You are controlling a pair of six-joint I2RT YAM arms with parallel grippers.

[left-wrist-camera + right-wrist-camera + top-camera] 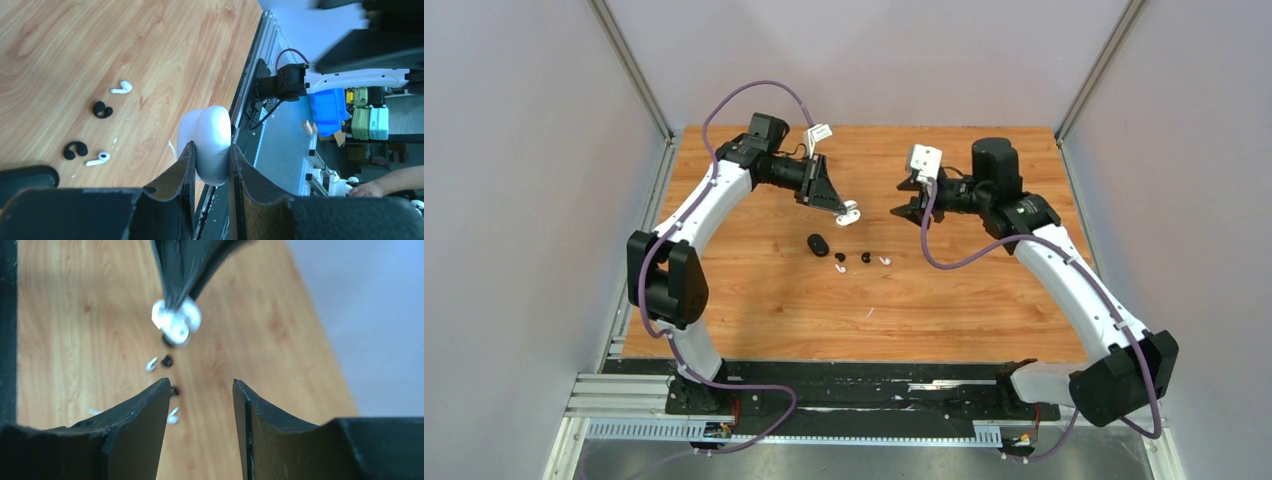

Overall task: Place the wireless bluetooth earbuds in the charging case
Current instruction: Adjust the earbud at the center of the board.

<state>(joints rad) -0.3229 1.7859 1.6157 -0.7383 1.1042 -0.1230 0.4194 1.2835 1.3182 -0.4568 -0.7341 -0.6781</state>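
My left gripper (842,206) is shut on a white charging case (852,212), held above the table; in the left wrist view the case (214,131) shows two rounded halves pinched between the fingers. On the wood below lie the earbuds: a white one (838,267), a black one (842,258), another black one (865,257) and another white one (884,260). They also show in the left wrist view, the nearest being a white earbud (98,159). My right gripper (901,198) hovers to the case's right, open and empty (200,387), facing the case (175,320).
A black oval case (817,243) lies on the table (984,300) just left of the earbuds. Grey walls close in the back and both sides. A black rail (854,385) runs along the near edge by the arm bases.
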